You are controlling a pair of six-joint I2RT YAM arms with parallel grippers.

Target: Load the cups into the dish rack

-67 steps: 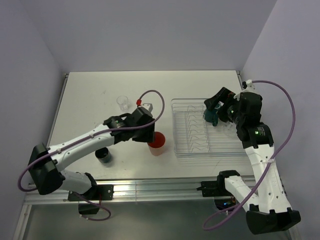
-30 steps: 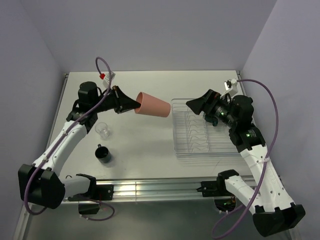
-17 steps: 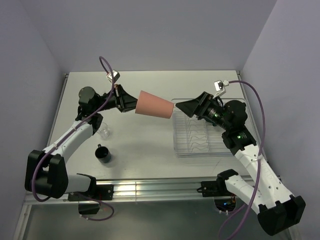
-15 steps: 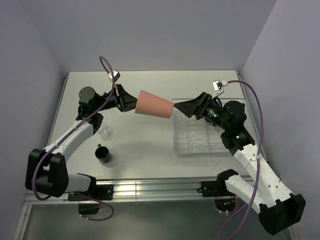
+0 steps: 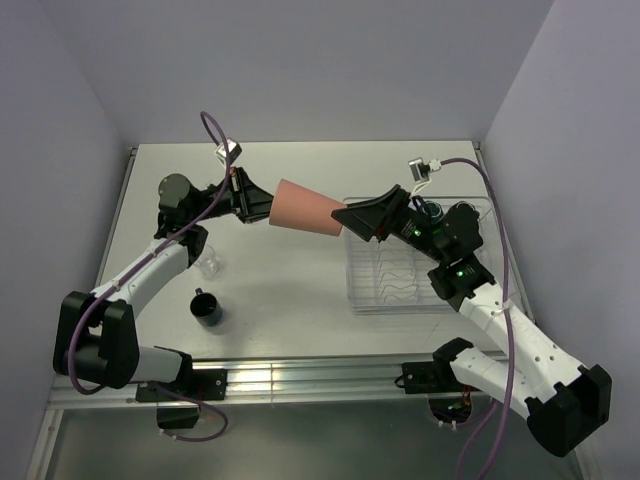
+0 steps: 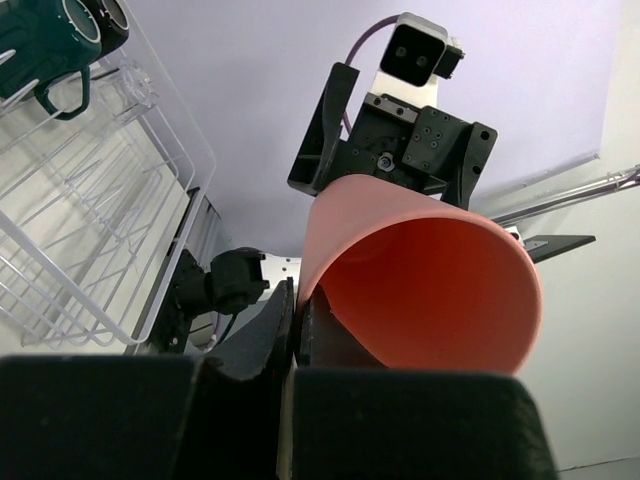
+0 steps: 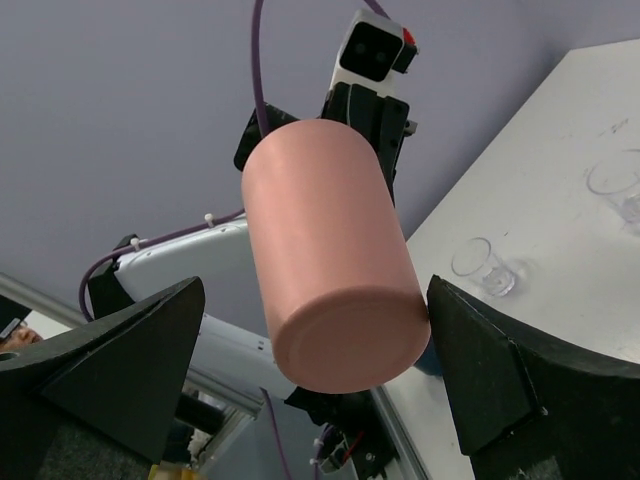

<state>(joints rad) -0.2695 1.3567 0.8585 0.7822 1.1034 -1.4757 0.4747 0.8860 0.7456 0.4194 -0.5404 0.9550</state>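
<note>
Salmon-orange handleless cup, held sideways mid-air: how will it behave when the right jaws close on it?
Salmon-orange cup: smooth round wall may slip or roll between jaws. Pinched at its rim by the left gripper, it could pivot if nudged. Thin wall suggests light.

Overhead from behind, wrist views face each other, sharing orange cup
</note>
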